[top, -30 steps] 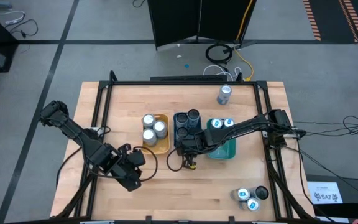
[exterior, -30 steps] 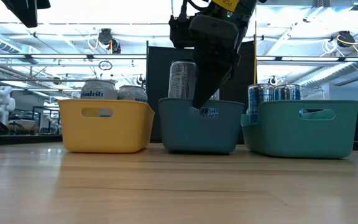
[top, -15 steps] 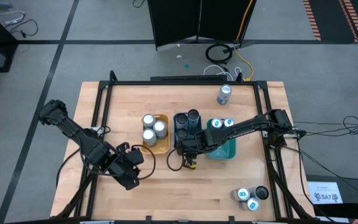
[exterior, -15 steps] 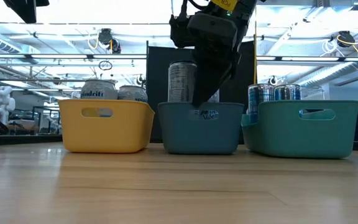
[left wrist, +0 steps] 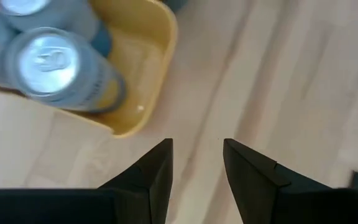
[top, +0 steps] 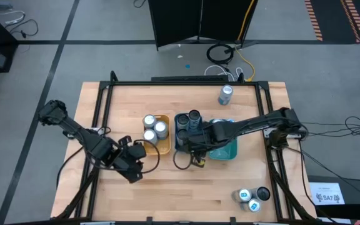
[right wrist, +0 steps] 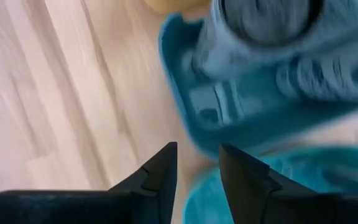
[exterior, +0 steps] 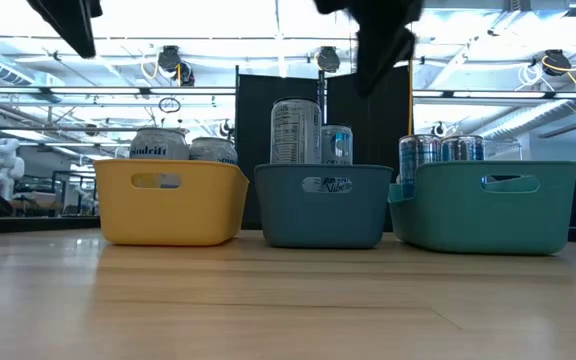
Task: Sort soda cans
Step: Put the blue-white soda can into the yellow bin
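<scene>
Above the near edge of the dark blue tray, the right gripper is held slightly parted and empty. Unsorted soda cans stand upright at its four o'clock, nearer this arm than the left gripper, also parted, empty.

Silver round-topped soda cans fill the yellow plastic tray; dark ones (black-topped) the dark teal rectangular tray.

Wooden table carries three trays, one can, perhaps three more.
</scene>
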Controlling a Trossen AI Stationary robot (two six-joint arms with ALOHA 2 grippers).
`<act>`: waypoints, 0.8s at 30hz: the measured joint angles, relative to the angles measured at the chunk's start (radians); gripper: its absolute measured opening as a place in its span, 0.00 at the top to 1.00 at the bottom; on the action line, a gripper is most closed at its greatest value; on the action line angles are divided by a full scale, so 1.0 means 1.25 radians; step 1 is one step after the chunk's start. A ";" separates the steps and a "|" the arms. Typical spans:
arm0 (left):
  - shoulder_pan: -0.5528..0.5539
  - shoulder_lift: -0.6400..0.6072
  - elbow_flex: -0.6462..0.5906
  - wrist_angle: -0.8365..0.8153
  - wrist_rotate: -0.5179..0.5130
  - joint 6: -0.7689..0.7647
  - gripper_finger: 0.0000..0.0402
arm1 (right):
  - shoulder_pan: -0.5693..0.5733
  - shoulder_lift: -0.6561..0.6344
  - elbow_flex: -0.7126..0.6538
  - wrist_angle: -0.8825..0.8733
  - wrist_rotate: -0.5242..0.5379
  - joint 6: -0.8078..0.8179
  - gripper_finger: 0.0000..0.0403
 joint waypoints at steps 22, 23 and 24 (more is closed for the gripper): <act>0.186 0.000 0.000 -0.011 0.055 0.262 0.62 | 0.347 -0.040 -0.011 -0.068 0.213 0.757 0.75; 0.190 0.000 0.000 -0.009 0.055 0.272 0.62 | 0.354 -0.040 -0.011 -0.051 0.213 0.765 0.75; 0.195 0.000 0.000 -0.008 0.055 0.281 0.62 | 0.358 -0.040 -0.011 -0.034 0.211 0.766 0.75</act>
